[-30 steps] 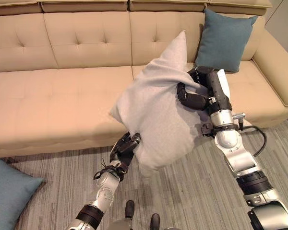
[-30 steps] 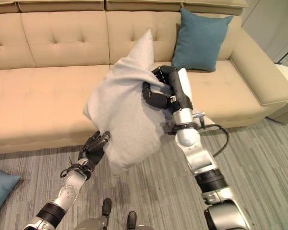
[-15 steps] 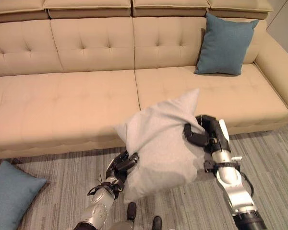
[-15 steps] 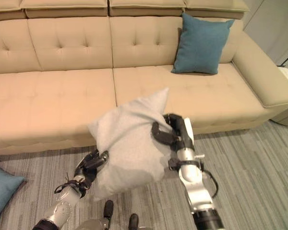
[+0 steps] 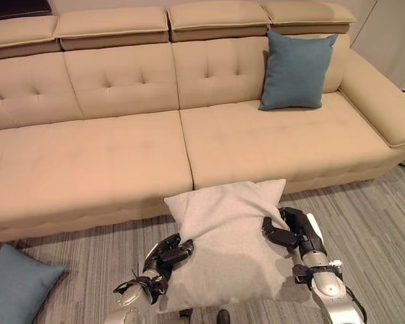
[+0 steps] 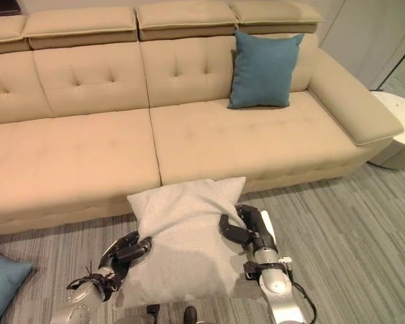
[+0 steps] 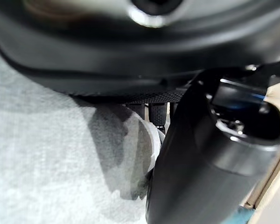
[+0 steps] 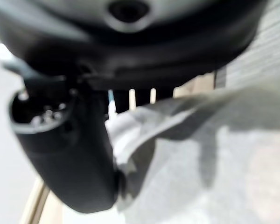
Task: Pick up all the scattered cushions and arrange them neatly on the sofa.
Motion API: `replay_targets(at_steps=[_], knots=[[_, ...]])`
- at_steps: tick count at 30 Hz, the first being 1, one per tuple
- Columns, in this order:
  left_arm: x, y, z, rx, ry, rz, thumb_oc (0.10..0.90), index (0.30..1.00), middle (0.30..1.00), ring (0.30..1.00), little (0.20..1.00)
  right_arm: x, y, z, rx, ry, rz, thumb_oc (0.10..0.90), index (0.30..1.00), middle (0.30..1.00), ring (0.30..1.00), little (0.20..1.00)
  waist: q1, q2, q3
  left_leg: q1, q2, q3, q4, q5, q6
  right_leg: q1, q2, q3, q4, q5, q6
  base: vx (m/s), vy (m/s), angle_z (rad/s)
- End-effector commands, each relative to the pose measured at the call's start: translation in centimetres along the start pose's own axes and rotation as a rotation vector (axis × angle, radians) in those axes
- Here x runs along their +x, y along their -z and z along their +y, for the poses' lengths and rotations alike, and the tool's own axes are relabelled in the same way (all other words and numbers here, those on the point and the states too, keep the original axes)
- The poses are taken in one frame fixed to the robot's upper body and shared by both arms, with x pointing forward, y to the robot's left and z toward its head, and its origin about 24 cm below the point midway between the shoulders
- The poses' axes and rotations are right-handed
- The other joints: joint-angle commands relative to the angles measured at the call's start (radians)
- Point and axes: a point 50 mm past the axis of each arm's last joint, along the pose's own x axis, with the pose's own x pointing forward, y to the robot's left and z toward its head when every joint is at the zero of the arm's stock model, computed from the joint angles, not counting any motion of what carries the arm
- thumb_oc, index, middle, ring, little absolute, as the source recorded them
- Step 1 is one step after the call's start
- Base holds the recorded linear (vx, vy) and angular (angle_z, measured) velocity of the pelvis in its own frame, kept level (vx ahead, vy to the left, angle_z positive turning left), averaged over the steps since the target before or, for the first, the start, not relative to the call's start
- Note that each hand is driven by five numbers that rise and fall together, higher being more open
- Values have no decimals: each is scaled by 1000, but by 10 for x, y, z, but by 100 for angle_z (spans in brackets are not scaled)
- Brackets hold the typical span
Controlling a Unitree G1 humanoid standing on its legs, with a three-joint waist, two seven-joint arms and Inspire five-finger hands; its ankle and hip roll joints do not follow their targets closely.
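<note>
A light grey cushion hangs low in front of the sofa, held between both hands. My left hand is shut on its lower left edge and my right hand is shut on its right edge. In the left wrist view the grey cushion is pinched between thumb and fingers; the right wrist view shows the cushion gripped the same way. A teal cushion leans upright against the sofa's back at the right end. Another teal cushion lies on the floor at the lower left.
The sofa's long tan seat is bare left of the teal cushion. A round white side table stands past the sofa's right armrest. Grey striped carpet covers the floor.
The grey cushion has come down from in front of the sofa back to low before the seat's front edge, both hands still holding it. The camera has pulled back, showing more sofa.
</note>
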Motion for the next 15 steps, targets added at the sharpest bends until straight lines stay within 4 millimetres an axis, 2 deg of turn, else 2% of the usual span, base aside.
replay_targets(at_steps=[1,2,3,4,6,12,14,15], knots=[[22,-40,-55,-16,261,-214,400,300,300,300,300,13,-54,-9,26,-7,-289,400,300,300,300,300,5,-15,-105,-62,63,52,111,-135,-54,-33,-57,-35,85,-104,59,76,35,4],[22,-40,-55,-16,261,-214,400,300,300,300,300,13,-54,-9,26,-7,-289,400,300,300,300,300,5,-15,-106,-63,62,52,111,-135,-54,-34,-58,-34,85,-104,60,102,63,25],[22,-39,-56,-12,257,-212,400,300,300,300,300,16,-56,-8,20,-5,-296,400,300,300,300,300,14,-15,-105,-115,52,91,106,-108,-48,-19,-55,-28,80,-113,59,95,75,36],[23,-39,-57,-17,257,-215,400,300,300,300,300,16,-58,-7,16,-8,-301,400,300,300,300,300,21,-10,-104,-116,50,99,93,-101,-47,-17,-49,-19,84,-117,58,156,122,31],[21,-39,-55,-11,251,-218,400,300,300,300,300,18,-60,-5,2,-16,-309,400,300,300,300,300,27,-4,-117,-74,51,95,47,-103,-38,-11,-43,-9,86,-128,68,173,123,-7],[16,-39,-49,1,229,-226,400,300,300,300,300,20,-62,4,-3,-45,-309,400,300,300,300,300,46,-14,-130,-10,31,91,34,-138,-1,-5,-84,18,171,-147,97,167,141,-23],[15,-41,-47,-2,214,-237,400,300,300,300,300,21,-63,8,-8,-60,-312,400,300,300,300,300,50,-12,-127,21,25,92,30,-160,22,-35,-104,30,267,-129,119,130,165,-25],[14,-45,-45,4,207,-252,400,300,300,300,300,22,-66,11,-8,-75,-322,400,300,300,300,300,44,-8,-108,38,21,94,37,-171,47,-96,-121,53,397,-59,141,98,162,-17]])
